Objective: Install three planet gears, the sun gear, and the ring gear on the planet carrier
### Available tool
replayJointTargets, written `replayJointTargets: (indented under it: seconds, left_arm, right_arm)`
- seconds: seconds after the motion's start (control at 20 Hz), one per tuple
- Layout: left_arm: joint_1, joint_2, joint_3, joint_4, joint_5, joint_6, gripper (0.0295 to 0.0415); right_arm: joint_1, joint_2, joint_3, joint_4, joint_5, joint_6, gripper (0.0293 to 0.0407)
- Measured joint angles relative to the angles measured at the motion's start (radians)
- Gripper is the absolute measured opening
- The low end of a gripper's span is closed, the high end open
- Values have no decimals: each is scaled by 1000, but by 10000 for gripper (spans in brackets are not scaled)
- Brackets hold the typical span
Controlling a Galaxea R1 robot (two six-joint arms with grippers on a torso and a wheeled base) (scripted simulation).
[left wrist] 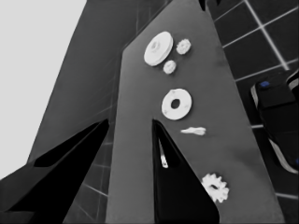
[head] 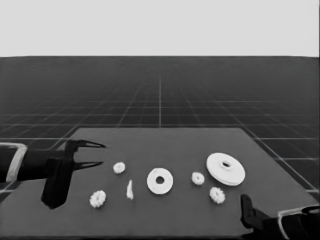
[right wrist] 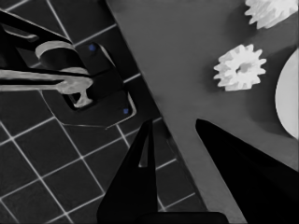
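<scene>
Dark tabletop (head: 165,215), nothing assembled; left gripper (head: 98,154) and right gripper (right wrist: 180,128) idle, fingers spread; grasp one planet gear (head: 198,178) squarely, then seat it on the smaller round part (head: 160,181).

We see the worktop (head: 160,220) carrying seven parts in a loose row. The smaller round part (head: 160,181) lies near the middle. Left of it stands the thin white piece (head: 130,190), and farther left lie two gears: one (head: 119,167) toward the far side, one (head: 98,198) toward the near edge. Right of the smaller round part lies a gear (head: 198,178), then the larger round part (head: 225,169) just beyond it, with another gear (head: 217,195) in front of that part. The left pincer (head: 97,154) sits over the worktop's left end, near the far left gear; the right pincer (head: 246,210) is at the near right corner.
</scene>
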Motion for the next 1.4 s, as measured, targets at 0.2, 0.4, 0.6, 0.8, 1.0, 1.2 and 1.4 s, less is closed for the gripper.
replayJointTargets:
  seconds: [0.2,0.4,0.6,0.8,1.0,1.2,1.4]
  left_arm:
    - [20,-1,15,-15,11,-1,347]
    - [361,379,-279,123,921,-1477,394]
    - [381,426,-497,-78,834,-1583,385]
    - [547,464,-605,49,758,-1558,385]
    - [616,490,-669,103,718,-1538,385]
    - [623,494,-678,109,713,-1535,385]
    - [623,494,-679,110,712,-1535,313]
  right_arm:
    - [-15,3,8,16,4,-1,368]
    - [-7,0,-2,2,0,0,384]
    - [-6,0,-3,1,0,0,385]
    - [-6,0,-3,0,0,0,385]
    - [-6,0,-3,0,0,0,385]
    - [-6,0,-3,0,0,0,385]
    - [-6,0,-3,0,0,0,385]
